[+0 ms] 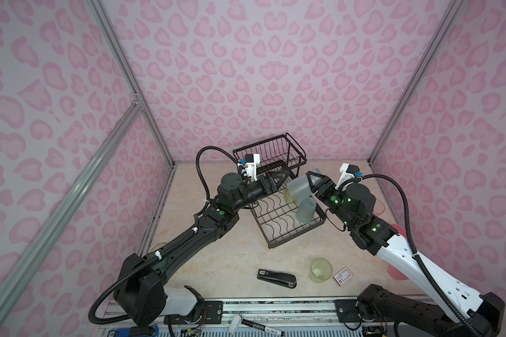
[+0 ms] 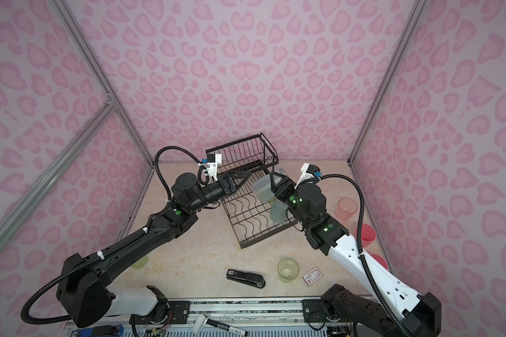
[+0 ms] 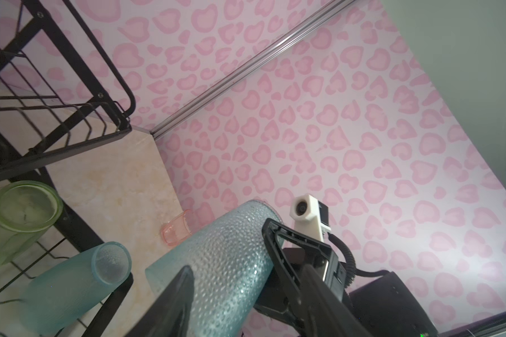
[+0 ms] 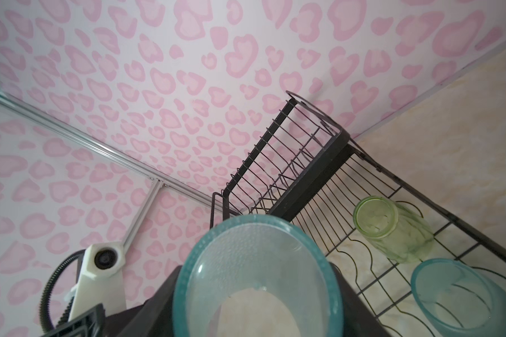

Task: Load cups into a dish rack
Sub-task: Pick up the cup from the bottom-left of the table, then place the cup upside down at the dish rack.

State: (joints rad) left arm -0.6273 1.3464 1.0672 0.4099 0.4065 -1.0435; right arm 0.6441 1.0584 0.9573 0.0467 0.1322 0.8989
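The black wire dish rack (image 1: 289, 235) stands at the back centre, its raised basket (image 2: 240, 151) behind the lower tray. My right gripper (image 1: 306, 186) is shut on a dimpled teal cup (image 1: 298, 189) and holds it on its side above the tray; the cup's base shows in the lower middle of the right wrist view (image 4: 254, 262). My left gripper (image 1: 279, 179) is open just beside that cup's free end, with its blurred fingers (image 3: 176, 294) on either side of the cup (image 3: 225, 262). In the tray a frosted teal cup (image 1: 306, 211) stands narrow end up, with a yellow-green cup (image 4: 392, 230) behind it.
On the near table lie a yellow-green cup (image 1: 321, 270), a black stapler (image 1: 276, 278) and a small card box (image 1: 343, 275). A clear pink cup (image 2: 347, 208) and opaque pink cups (image 2: 365, 232) stand by the right wall. Another yellow-green cup (image 2: 139, 262) sits under my left arm.
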